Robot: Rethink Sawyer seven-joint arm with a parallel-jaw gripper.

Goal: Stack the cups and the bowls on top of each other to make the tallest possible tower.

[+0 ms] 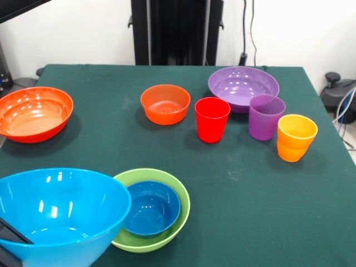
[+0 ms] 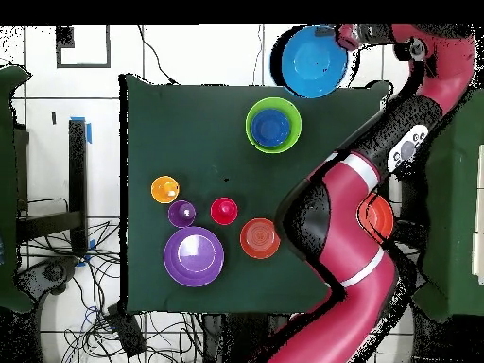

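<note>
Gripping the rim of the light blue bowl (image 2: 314,62), the gripper (image 2: 346,38) sits at the end of the red and black arm (image 2: 359,227), which snakes across the table's side in the overhead view. Its jaws appear closed on the bowl's edge, though how tightly cannot be made out; in the front view only a dark finger shows against the bowl (image 1: 58,214) at the lower left corner. That bowl is lifted, tilted slightly, and hangs past the table's edge, just beside the lime green bowl (image 1: 153,211).

Nested inside the lime green bowl is the small dark blue bowl (image 1: 151,207). Well apart, at the far left of the front view, rests the wide orange-red bowl (image 1: 34,113); overhead it is mostly hidden by the arm. Near the table's middle stands the small orange bowl (image 1: 165,103), and beside it the red cup (image 1: 212,119). The wide purple bowl (image 1: 243,87) lies behind the purple cup (image 1: 266,116), the two touching or nearly so. The orange cup (image 1: 296,137), waisted, stands just beside the purple cup.

Everything sits on a dark green cloth-covered table (image 1: 245,206). White walls and a tiled floor surround it, with cables (image 2: 95,284) trailing on the floor. No writing can be read.
</note>
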